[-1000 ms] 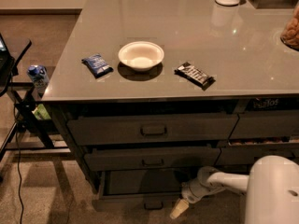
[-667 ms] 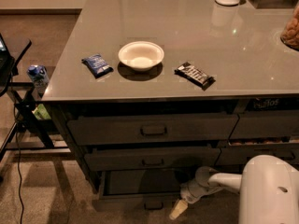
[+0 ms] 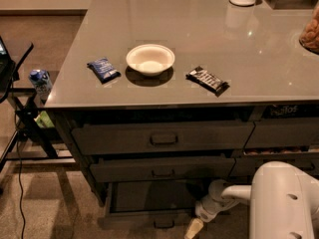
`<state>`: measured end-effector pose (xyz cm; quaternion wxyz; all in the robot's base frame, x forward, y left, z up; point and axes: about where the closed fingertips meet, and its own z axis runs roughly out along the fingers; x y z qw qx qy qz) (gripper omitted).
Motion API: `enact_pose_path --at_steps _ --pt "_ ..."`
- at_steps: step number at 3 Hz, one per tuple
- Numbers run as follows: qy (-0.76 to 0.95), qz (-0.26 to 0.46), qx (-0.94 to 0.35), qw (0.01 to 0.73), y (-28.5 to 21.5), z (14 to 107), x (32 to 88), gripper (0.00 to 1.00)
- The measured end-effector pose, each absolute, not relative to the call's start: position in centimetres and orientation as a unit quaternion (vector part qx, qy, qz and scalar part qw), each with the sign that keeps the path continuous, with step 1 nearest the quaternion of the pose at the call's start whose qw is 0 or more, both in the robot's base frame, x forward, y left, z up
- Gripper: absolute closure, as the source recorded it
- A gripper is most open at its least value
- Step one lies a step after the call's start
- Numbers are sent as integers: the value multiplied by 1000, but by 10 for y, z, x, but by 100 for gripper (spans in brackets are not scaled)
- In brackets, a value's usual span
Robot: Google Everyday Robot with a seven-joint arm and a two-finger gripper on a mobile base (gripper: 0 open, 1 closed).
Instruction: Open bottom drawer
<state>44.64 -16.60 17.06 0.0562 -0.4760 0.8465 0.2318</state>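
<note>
— End effector (image 3: 194, 227) low, near the floor, just right of the handle (image 3: 164, 223) on the bottom drawer (image 3: 134, 220). Cream tip angled down-left. Wide or narrow?
— Cannot tell from here, nor whether it touches the handle. White arm (image 3: 284, 203) fills the lower right corner, its wrist reaching left.
— Largest item?
— Table (image 3: 199, 24), glossy grey top. Beneath it is a stack of three: top drawer (image 3: 162, 137), middle drawer (image 3: 162, 169), then the bottom drawer, slimmest front, lowest, by the floor.
— Its position?
— Front sits forward of the two above; dark interior shows behind it.
— On top?
— White bowl (image 3: 150, 59) near the front edge. Dark candy bar (image 3: 207, 79) near its right, blue packet (image 3: 103, 69) near its left, neither touching it.
— Off the table?
— Blue can (image 3: 41, 80) on a stand, left.
</note>
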Motion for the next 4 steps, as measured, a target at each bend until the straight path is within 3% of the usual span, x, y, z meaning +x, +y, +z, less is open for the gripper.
enact_pose_path --at_steps 1,2,4 --pt "849 232 -473 43 -172 173 433 0" --pt "849 243 -469 31 -196 213 382 0" --pt "844 245 -477 32 -185 200 396 0"
